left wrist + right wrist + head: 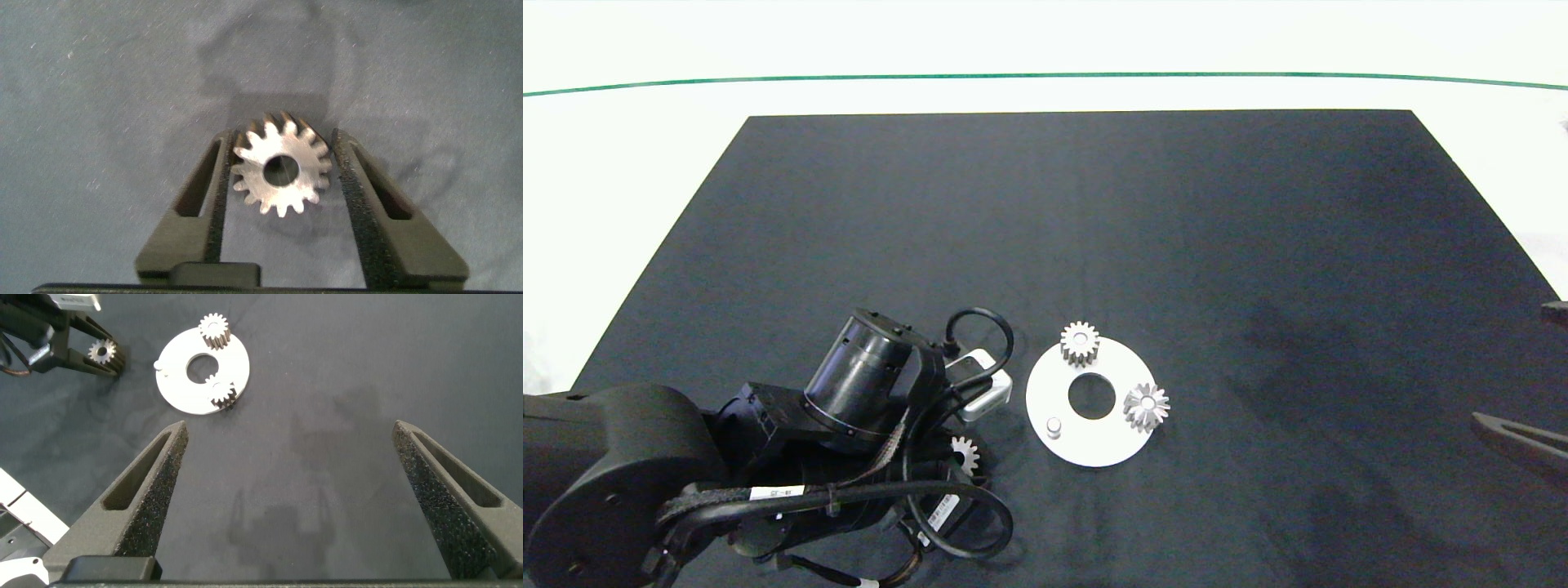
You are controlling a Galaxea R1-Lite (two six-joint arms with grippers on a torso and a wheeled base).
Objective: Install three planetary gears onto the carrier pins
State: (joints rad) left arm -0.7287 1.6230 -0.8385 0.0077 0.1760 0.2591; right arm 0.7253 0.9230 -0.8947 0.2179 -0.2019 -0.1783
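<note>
Silvery metal gears [1080, 342] on a white disc [1086, 445] with white pins [1054, 426]; black mat [1094, 229] over a white table [645, 163] crossed by a thin green line [1045, 76]; dark arms, grey tool fingers [366, 220].

Black mat [1094, 229] on white table [645, 139] with green line [1045, 76]

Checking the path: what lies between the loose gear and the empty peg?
Bare black mat and the white disc's rim, in the head view, between the gear inside the left end effector and the empty peg.
</note>
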